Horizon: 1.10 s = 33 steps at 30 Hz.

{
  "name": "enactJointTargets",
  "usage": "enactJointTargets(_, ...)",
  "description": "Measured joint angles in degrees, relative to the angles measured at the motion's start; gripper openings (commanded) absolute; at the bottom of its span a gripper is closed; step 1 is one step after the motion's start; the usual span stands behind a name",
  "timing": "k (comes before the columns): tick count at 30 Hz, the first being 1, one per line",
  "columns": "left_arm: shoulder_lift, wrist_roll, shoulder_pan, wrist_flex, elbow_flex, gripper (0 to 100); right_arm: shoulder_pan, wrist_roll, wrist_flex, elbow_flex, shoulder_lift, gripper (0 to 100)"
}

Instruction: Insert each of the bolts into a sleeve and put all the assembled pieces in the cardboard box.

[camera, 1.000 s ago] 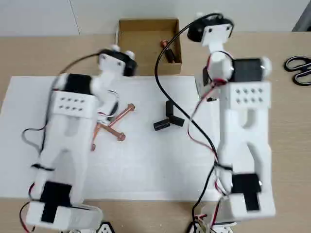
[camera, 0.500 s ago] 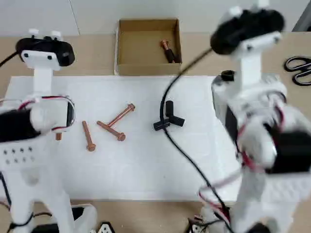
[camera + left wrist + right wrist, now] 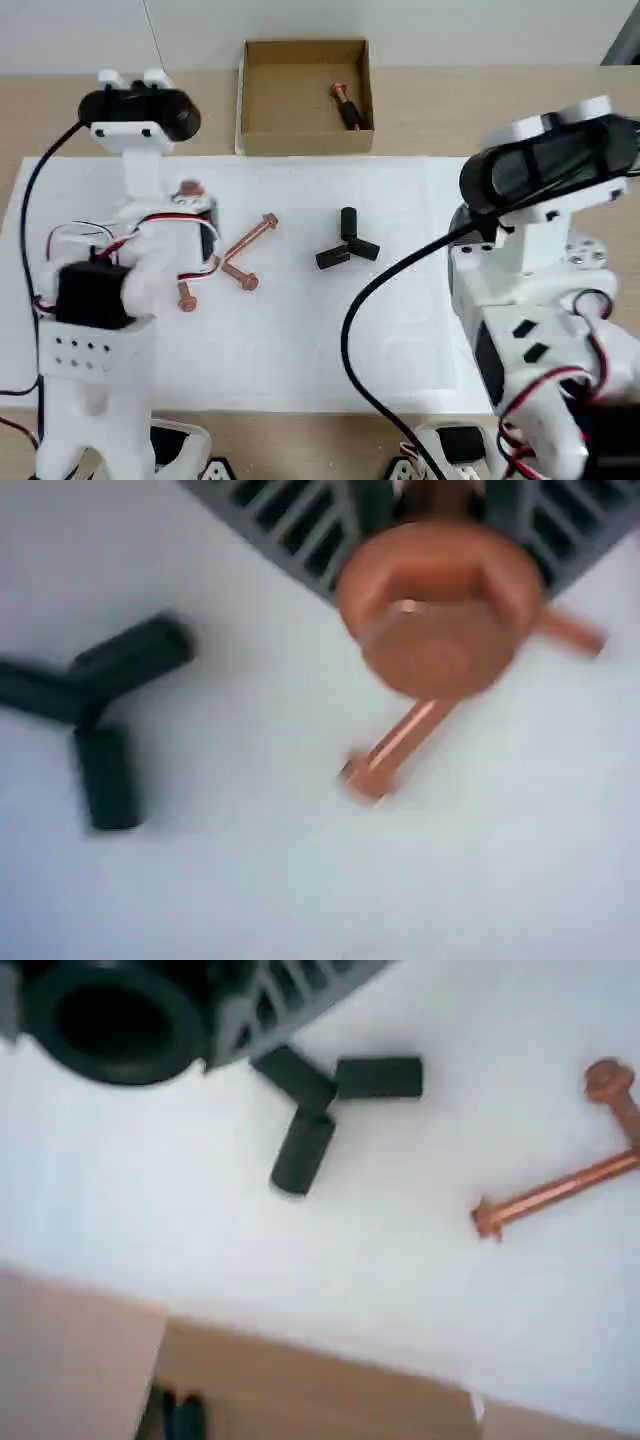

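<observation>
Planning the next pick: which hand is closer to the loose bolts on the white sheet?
Left. The left hand, gripping a bolt, hangs right by the loose bolts; the right hand, gripping a sleeve, is beyond the three black sleeves.

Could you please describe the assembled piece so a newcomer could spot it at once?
The cardboard box sits beyond the white sheet. The piece lies inside, near its right wall in the high view: a copper bolt in a black sleeve, the only pair joined.
</observation>
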Motion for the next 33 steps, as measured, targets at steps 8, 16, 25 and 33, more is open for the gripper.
enactJointTargets(8, -1.93, 7.65, 10.29, -10.55, 1.23, 1, -4.40, -4.75, -14.59, 25.49, -12.04, 0.4)
enactJointTargets(16, -1.93, 10.73, 11.96, -17.93, 3.16, 1, -14.33, -4.75, -37.45, 55.21, -27.60, 0.4)
enactJointTargets(25, -2.02, 10.81, 11.87, -23.30, 4.48, 1, -14.59, -4.75, -49.32, 77.45, -41.49, 0.4)
enactJointTargets(33, -2.02, 10.02, 15.30, -34.46, 12.31, 1, -14.59, -4.75, -49.76, 86.95, -49.67, 0.4)
